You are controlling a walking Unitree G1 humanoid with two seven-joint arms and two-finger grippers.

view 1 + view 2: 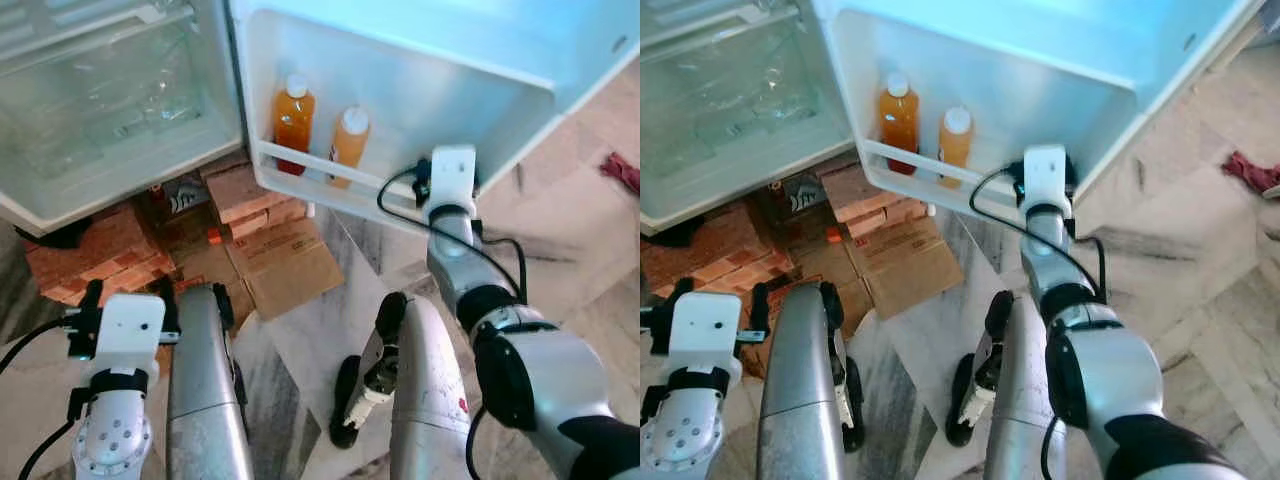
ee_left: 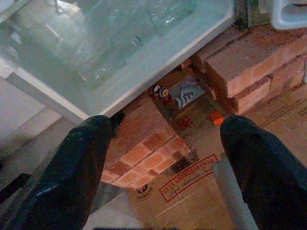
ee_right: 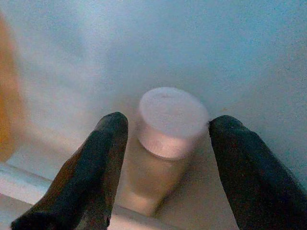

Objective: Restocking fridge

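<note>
Between right gripper (image 3: 165, 158) fingers, pale bottle (image 3: 165, 139) stands upright, cap up

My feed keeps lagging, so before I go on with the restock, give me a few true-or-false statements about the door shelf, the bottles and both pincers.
1. Two orange bottles with white caps stand in the door shelf. True: the darker bottle stands beside the lighter bottle.
2. The right pincer is clamped on a bottle. False: its fingers are spread, with a white-capped bottle between them and a gap on each side.
3. The left pincer is open and holds nothing. True.
4. The fridge stands directly on the floor. False: it rests on bricks.
5. Flattened cardboard lies below the door. True.
</note>
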